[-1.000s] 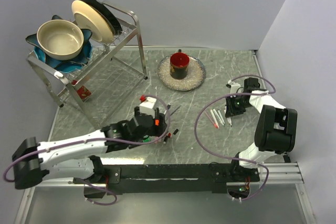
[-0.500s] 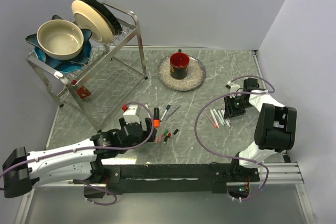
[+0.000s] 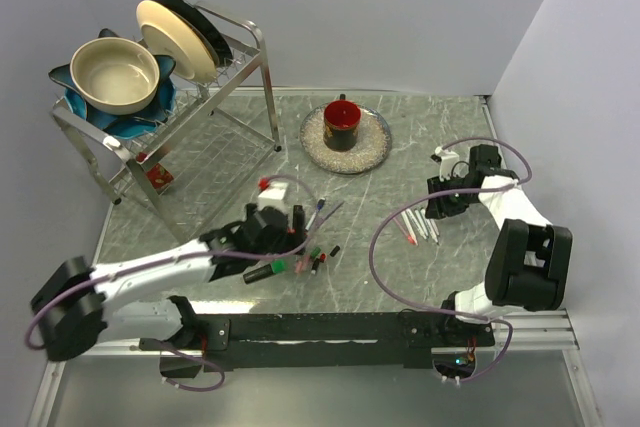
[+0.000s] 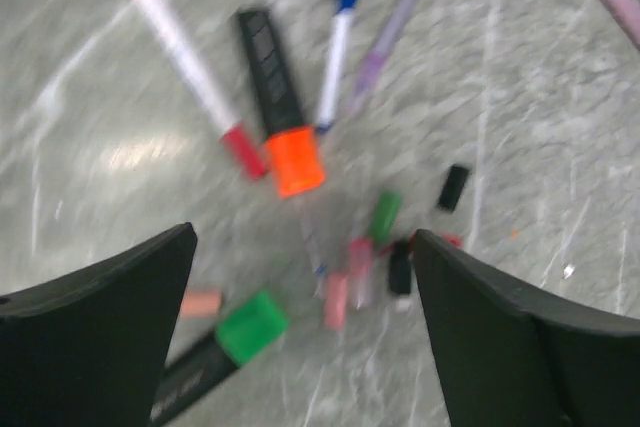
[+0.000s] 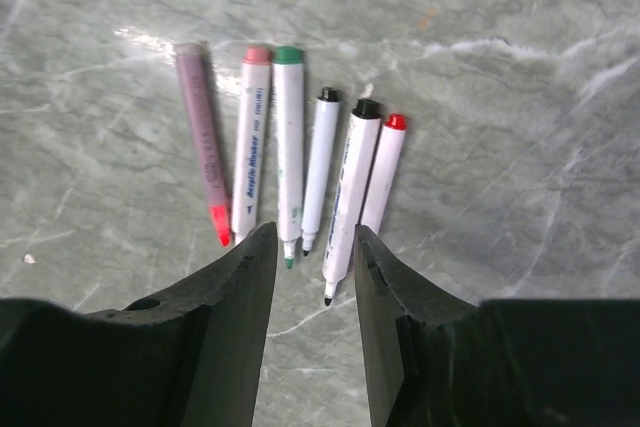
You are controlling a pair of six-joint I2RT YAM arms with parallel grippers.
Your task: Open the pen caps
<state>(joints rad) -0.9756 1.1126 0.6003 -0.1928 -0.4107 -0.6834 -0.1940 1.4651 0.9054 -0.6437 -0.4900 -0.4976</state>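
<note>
Two arms over a marbled worktop (image 3: 430, 137) scattered with pens and pen caps (image 3: 320, 258).

Top view: left tool (image 3: 272, 225) at lower centre, right among the caps, a black marker (image 3: 260, 273) just below it; right tool (image 3: 440, 202) well apart at right.
Left wrist view: tool spread wide, grasping nothing; orange cap (image 4: 295, 162) straight ahead, above centre, its marker body running up and slightly left; green cap (image 4: 250, 325) at lower left, near the left finger.
Right wrist view: tool narrowly parted, empty, above six uncapped pens (image 5: 290, 147), tips nearest.
Probably left-arm work, by nearness.
</note>
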